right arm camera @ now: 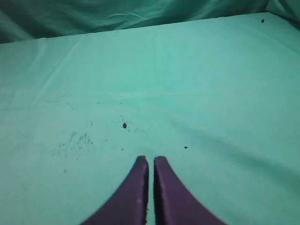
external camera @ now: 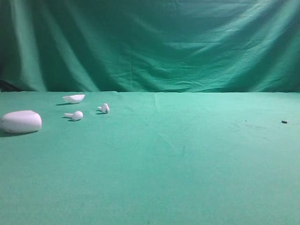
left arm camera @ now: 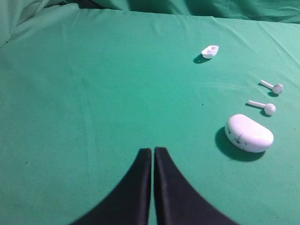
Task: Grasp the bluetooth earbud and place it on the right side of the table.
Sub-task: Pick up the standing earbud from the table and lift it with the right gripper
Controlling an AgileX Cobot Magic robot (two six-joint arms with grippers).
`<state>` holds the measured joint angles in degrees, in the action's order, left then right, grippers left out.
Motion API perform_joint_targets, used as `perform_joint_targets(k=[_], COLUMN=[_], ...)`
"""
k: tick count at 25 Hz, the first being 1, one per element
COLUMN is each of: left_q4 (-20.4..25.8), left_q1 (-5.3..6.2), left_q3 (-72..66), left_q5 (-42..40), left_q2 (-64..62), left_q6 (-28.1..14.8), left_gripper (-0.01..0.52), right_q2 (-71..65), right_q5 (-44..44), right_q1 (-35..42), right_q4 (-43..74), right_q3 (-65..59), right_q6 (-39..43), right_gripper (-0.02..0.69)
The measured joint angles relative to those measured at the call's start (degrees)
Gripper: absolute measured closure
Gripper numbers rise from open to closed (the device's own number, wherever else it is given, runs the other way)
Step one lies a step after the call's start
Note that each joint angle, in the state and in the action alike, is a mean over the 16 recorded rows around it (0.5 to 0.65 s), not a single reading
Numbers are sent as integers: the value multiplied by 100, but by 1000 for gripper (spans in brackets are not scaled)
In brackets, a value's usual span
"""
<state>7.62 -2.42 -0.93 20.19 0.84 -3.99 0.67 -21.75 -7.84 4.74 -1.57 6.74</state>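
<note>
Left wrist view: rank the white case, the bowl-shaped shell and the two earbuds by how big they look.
1. White case, clearly largest, though also nearest the camera.
2. Bowl-shaped shell, small and farthest away, so its true rank is unsure.
3. The two earbuds, near one and far one: alike, no ranking between them.

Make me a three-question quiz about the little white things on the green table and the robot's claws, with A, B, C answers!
1. Where do the white things lie in the exterior high view?
A. left side
B. right side
C. middle

2. How many earbuds are there?
A. one
B. two
C. four

3. How is the left gripper?
A. wide open
B. holding an earbud
C. shut, holding nothing

Answers:
1. A: the case, the shell and the bluetooth earbud all sit at the left of the table.
2. B: a second earbud lies beside the first.
3. C: the left gripper has its fingers together over bare cloth.
</note>
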Motion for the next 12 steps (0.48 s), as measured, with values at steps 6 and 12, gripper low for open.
perform_joint_targets(k=[6, 12], left_q4=[0, 0], left_q1=[0, 0], left_q3=[0, 0], left_q5=[0, 0], left_q2=[0, 0], left_q6=[0, 0], left_gripper=[514, 514], right_q2=[0, 0], right_q5=[0, 7], right_q1=[0, 0], right_q4=[0, 11], right_q3=[0, 0], right_q6=[2, 6], right_gripper=[665, 665])
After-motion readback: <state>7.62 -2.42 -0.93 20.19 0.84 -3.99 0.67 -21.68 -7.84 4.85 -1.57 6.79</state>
